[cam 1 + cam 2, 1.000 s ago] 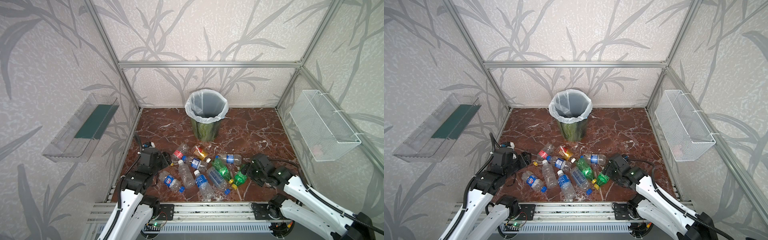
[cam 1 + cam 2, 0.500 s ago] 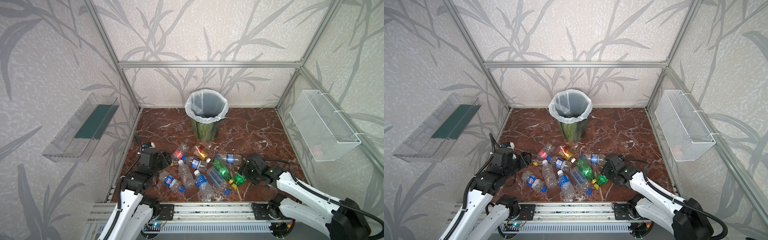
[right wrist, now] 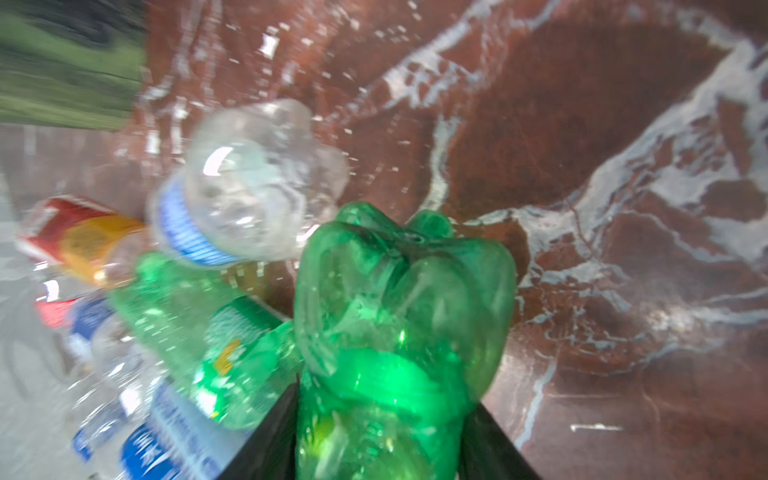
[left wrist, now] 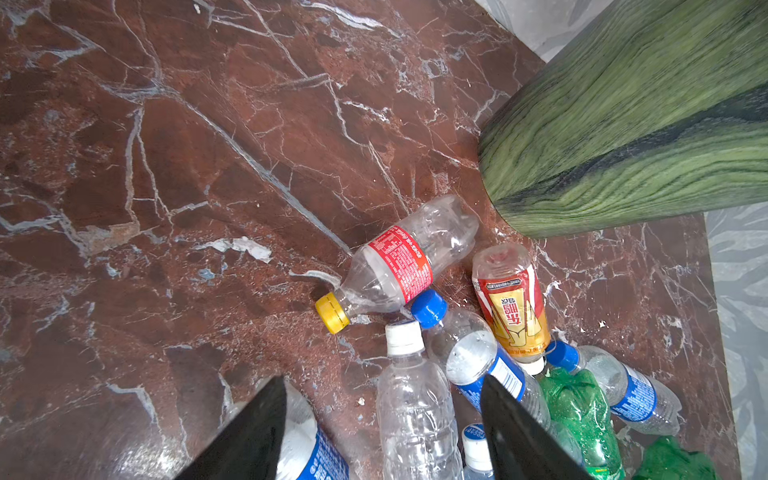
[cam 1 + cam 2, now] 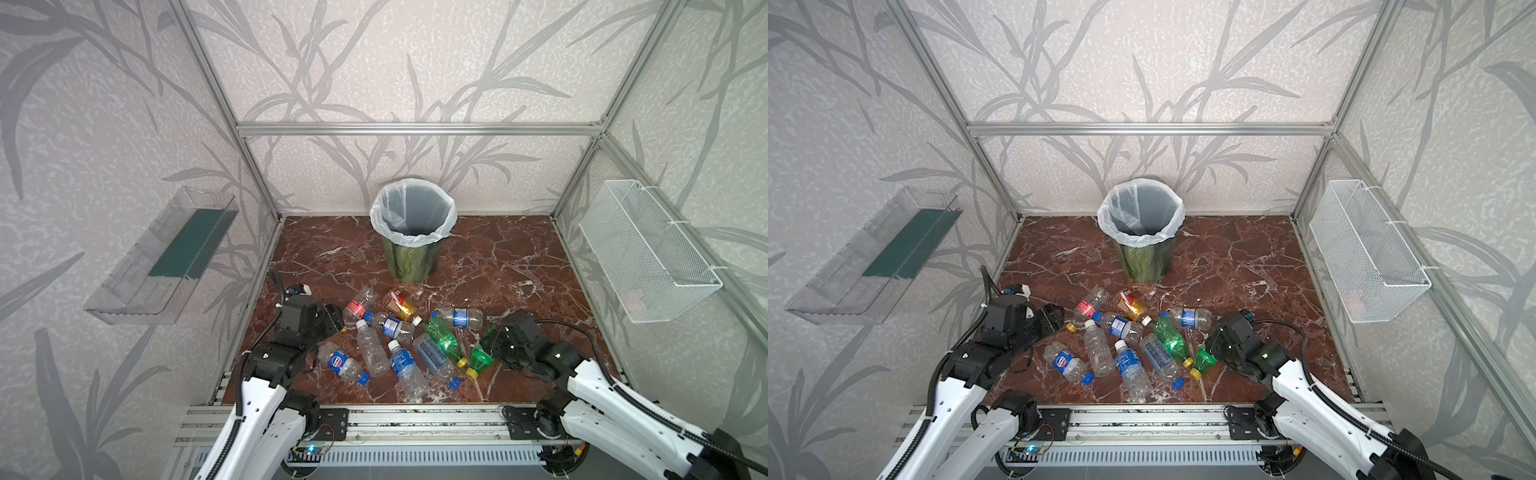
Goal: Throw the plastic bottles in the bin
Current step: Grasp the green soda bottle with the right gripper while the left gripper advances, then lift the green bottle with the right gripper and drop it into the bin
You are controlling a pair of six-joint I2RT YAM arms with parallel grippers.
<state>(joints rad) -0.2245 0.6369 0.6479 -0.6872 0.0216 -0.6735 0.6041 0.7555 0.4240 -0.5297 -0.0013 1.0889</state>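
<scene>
Hard to make out: the right wrist view is smeared; beyond the crumpled green bottle [image 3: 399, 299] only another green bottle and blurred clear, blue and red shapes show.
Cut off: the left wrist view catches just the lower wall of the bin [image 4: 623, 124]; several bottles run off its edge.
Right gripper [image 3: 382, 399]: jaws clamped on the green bottle, at the right edge of the pile.
Left gripper [image 4: 382, 379]: jaws apart, nothing between them, above clear bottles.
Plastic bottles [image 5: 374, 353]: thin, dented, lying jumbled on the worktop [image 5: 498, 266] in front of the bin.
Bin surface: round, glossy green wavy grain; white translucent liner [image 5: 415, 240] folded over the rim.
Worktop surface: red-brown marble, white veins.
</scene>
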